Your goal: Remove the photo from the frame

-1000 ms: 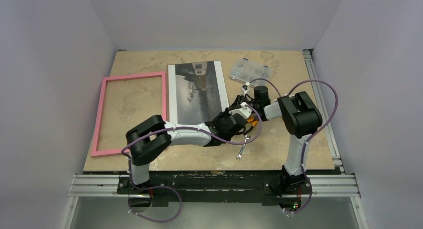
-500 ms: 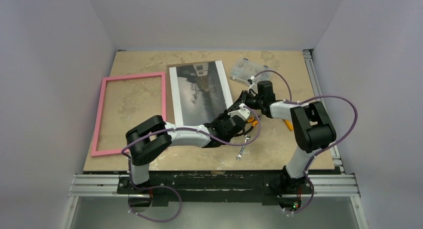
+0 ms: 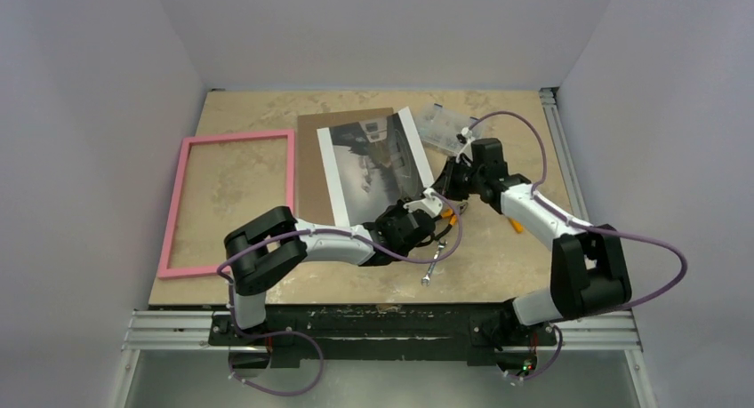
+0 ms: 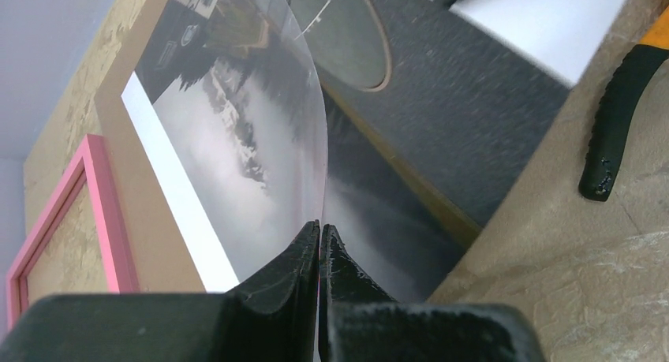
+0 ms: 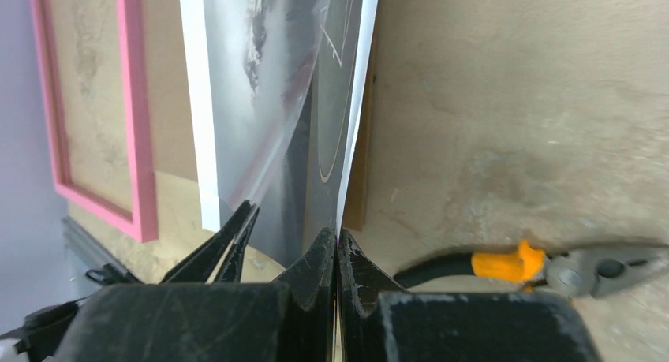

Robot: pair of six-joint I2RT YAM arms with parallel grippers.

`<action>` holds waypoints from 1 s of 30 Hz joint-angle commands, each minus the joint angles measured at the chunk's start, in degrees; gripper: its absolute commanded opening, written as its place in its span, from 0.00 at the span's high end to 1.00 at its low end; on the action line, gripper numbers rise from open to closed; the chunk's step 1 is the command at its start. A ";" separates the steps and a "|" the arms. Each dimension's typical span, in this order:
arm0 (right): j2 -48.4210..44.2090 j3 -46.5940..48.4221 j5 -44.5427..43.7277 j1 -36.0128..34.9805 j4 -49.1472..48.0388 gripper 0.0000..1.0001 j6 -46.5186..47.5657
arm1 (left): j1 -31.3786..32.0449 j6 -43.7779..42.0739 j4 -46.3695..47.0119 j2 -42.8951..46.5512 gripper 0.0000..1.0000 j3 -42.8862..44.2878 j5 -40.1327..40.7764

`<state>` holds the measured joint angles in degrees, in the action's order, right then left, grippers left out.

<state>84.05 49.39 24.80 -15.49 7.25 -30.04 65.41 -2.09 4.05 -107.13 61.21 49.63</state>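
Observation:
The photo (image 3: 373, 164), a grey print with white margins, lies skewed across its brown backing board (image 3: 307, 159) at mid-table. My right gripper (image 3: 447, 188) is shut on the photo's near white edge, seen in the right wrist view (image 5: 338, 234). My left gripper (image 3: 420, 209) is shut on a thin clear cover sheet (image 4: 304, 102) that curves up off the print, seen in the left wrist view (image 4: 319, 226). The two grippers are close together at the photo's near right corner. The empty pink frame (image 3: 236, 139) lies flat to the left, apart from the photo.
Pliers with orange and black handles (image 5: 505, 263) lie on the table just right of the grippers. A small metal wrench (image 3: 429, 270) lies near the front edge. A clear plastic packet (image 3: 445, 124) sits at the back right, next to the photo's far corner.
My right arm has swung right and back, dragging the photo rightward and turning it. The brown backing board now shows along its left side. My left gripper has barely moved.

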 commanded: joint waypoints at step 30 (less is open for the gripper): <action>-22.14 27.33 -40.00 0.38 36.87 1.00 14.24 | 0.42 4.50 2.26 1.66 0.93 -1.44 0.50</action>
<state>62.72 72.18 -10.00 -15.31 40.05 -17.76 65.69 0.89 4.99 -107.13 60.12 49.63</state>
